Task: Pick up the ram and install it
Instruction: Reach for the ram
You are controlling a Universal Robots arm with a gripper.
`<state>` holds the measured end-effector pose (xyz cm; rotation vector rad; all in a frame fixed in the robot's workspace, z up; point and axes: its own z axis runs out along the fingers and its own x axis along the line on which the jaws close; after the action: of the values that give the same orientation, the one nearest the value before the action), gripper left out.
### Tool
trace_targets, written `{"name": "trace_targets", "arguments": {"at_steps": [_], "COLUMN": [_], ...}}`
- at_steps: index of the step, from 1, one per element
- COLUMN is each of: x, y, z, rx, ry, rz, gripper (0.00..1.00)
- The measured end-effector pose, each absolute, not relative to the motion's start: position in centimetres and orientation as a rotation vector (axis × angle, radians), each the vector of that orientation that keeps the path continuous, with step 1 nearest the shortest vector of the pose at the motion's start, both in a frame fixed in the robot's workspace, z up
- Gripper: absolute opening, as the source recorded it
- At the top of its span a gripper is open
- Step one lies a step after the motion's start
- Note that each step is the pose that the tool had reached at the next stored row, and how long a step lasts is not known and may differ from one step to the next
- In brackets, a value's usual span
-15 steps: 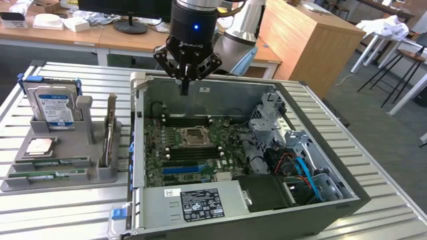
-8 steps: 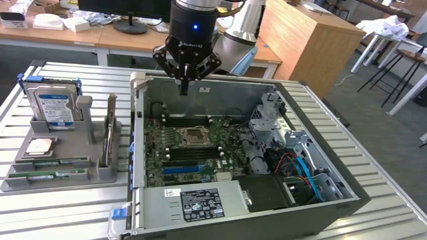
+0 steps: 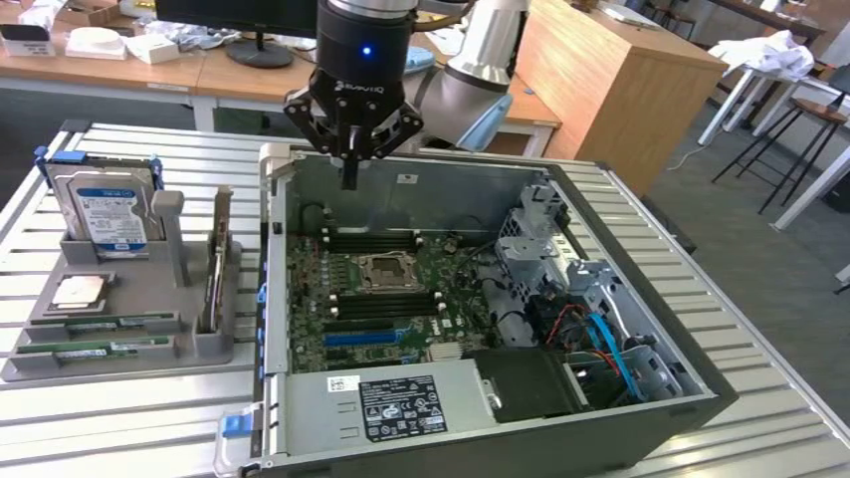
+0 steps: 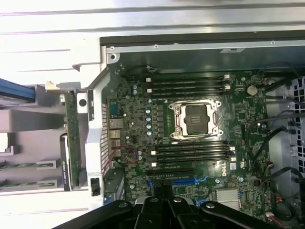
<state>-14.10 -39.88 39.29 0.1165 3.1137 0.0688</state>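
Note:
Two green ram sticks (image 3: pixel 100 324) (image 3: pixel 91 349) lie flat in slots at the front of a grey holder tray (image 3: pixel 133 363), at the exterior view's left; in the wrist view their ends (image 4: pixel 19 164) (image 4: pixel 19 183) show at the edge. My gripper (image 3: pixel 349 179) hangs above the back wall of the open computer case (image 3: pixel 439 189), well away from the tray, with its fingers shut together and nothing between them. In the wrist view the gripper (image 4: pixel 163 194) points down at the motherboard (image 4: pixel 238 100), whose black memory slots (image 4: pixel 188 83) (image 4: pixel 190 150) stand empty either side of the processor socket (image 4: pixel 196 119).
On the tray stand a silver-and-blue hard drive (image 3: pixel 109 209) and an upright expansion card (image 3: pixel 219 259), with a small chip (image 3: pixel 78 291) lying flat. Inside the case are a drive cage (image 3: pixel 551 249), cables (image 3: pixel 598 329) and a power supply (image 3: pixel 398 403). Desks and stools stand behind.

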Motion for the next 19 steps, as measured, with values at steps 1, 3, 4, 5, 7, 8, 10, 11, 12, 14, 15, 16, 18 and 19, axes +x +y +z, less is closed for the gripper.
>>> {"name": "trace_targets", "arguments": {"at_steps": [1, 3, 4, 5, 7, 8, 10, 11, 12, 14, 15, 16, 18, 19], "x": [-14.3, -14.7, -14.9, -15.1, -15.5, -15.7, -16.1, -16.4, -16.6, -17.1, -17.4, -17.7, -18.3, -18.5], "y": [-39.9, -39.9, -39.9, -39.9, -39.9, -39.9, -39.9, -39.9, -39.9, -39.9, -39.9, -39.9, -39.8, -39.8], "z": [39.3, 39.3, 39.2, 39.2, 39.2, 39.2, 39.2, 39.1, 39.1, 39.1, 39.1, 39.0, 39.0, 38.9], "rx": [0.117, 0.117, 0.117, 0.117, 0.116, 0.117, 0.117, 0.117, 0.117, 0.117, 0.117, 0.117, 0.117, 0.117], "ry": [3.114, 3.114, 3.114, 3.114, 3.114, 3.114, 3.114, 3.114, 3.115, 3.115, 3.115, 3.116, 3.117, 3.117], "rz": [0.069, 0.069, 0.069, 0.069, 0.069, 0.069, 0.069, 0.069, 0.069, 0.069, 0.069, 0.069, 0.069, 0.069], "gripper": [0.10, 0.10, 0.10, 0.10, 0.10, 0.10, 0.10, 0.10, 0.10, 0.10, 0.10, 0.10, 0.10, 0.10]}}
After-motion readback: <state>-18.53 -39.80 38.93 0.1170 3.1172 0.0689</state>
